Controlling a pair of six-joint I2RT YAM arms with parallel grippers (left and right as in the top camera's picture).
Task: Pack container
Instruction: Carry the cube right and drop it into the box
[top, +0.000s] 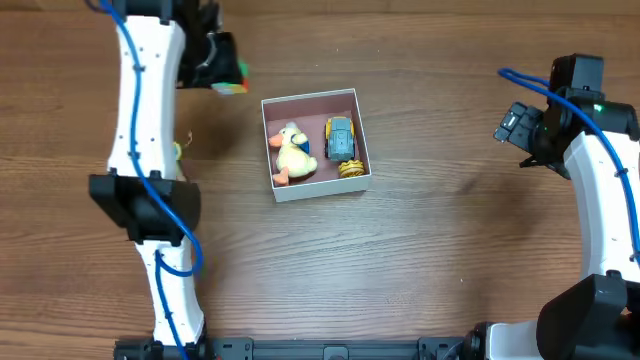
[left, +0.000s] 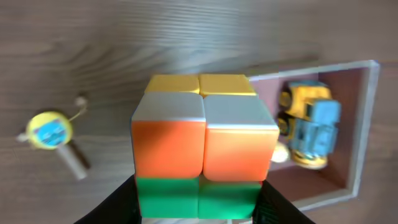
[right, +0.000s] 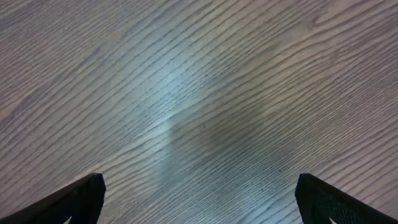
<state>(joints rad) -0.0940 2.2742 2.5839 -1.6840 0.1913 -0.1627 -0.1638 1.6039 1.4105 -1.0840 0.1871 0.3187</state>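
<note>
Wood-grain tabletop (top: 420, 260) filled every view. Closest to the left wrist cam was the left gripper (left: 199, 208), its 2 dark fingers (left: 121, 202) closed onto the sides of a 2x2 puzzle cube (left: 202, 146). So that one definitely had something in its grasp. The cube showed orange toward the cam, green along the bottom row, grey-white on top and yellow at the far edge. I couldn't tell if it was touching the table or hanging above it.

Past the cube on the left, a small yellow disc (left: 48, 130) with a blue label and a little stick lay on the wood by itself. Past it on the right was the container (left: 372, 118), white walls and a dusty pink inside, with a yellow-and-blue toy truck (left: 308, 124) in it.

From overhead, the cube sat just off the container's upper left corner, outside the walls. A plush duck (top: 292, 155) took up the left half of the box, and the truck shared the right half with 1 small yellow piece (top: 350, 168) below it.

Way over on the other side, well apart from all that, the right gripper (right: 202, 199) had its fingers spread wide with nothing between them, just bare wood underneath.
</note>
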